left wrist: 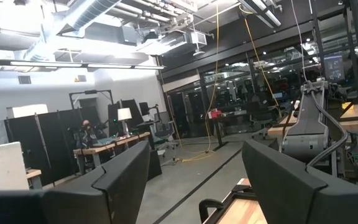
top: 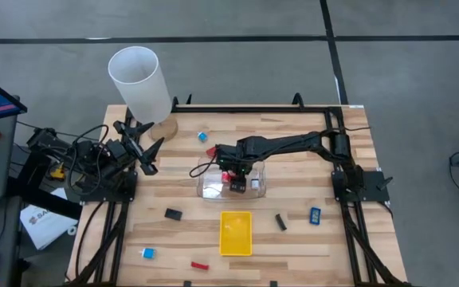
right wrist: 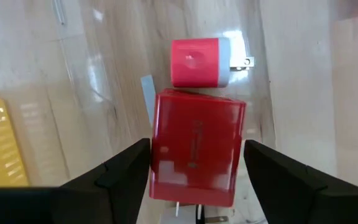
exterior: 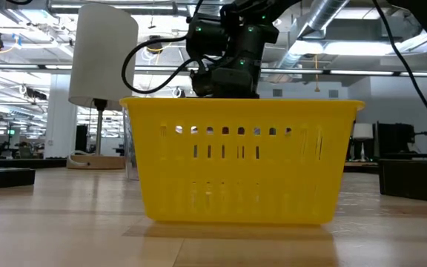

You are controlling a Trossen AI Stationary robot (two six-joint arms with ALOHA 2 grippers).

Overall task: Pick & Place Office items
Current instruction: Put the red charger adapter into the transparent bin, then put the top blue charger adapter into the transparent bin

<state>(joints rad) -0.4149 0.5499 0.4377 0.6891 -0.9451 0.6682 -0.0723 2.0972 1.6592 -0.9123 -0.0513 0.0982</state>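
A: Where is the right pincer [right wrist: 191, 180] seen?

B: It is held over the clear tray [top: 210, 190] at mid-surface. Its fingers [right wrist: 124, 167] are spread, with contact on both sides of a red block [right wrist: 196, 147] lying between them; the block is judged gripped, not released.

A: What else is counted in the tray?

B: A smaller red plug piece [right wrist: 195, 61] is seen just beyond the block.

A: And what is left?

B: Most of the work, it is judged. The yellow tray [top: 236, 232] appears empty, and black bits [top: 173, 214], blue bits [top: 315, 214] and a red stick [top: 200, 265] are scattered on the surface [top: 293, 247].

A: The left pincer [top: 145, 147]?

B: It is parked near the white cylinder [top: 139, 82], unclenched, nothing held.
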